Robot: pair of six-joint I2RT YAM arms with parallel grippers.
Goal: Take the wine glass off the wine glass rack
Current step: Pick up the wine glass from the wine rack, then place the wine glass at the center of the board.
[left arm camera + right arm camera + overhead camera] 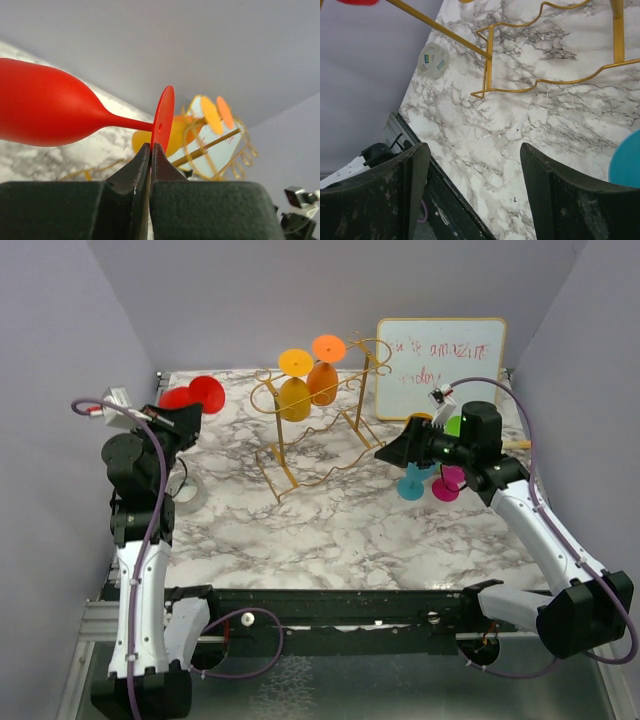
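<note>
Clamping wine glass (45, 107), left tool (151, 148) aloft

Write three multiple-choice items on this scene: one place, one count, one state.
1. Red plastic wine glass, relative to the thin gold wire rack: A on it; B left of it; C right of it.
2. Orange plastic glasses hanging on the rack: A none; B two; C four.
3. Right gripper: A open, empty; B shut on the rack; C shut on the red glass.
Key: B, the left gripper pinches its foot off the rack; B, two bowls hang there; A, marble table shows between its fingers.
</note>
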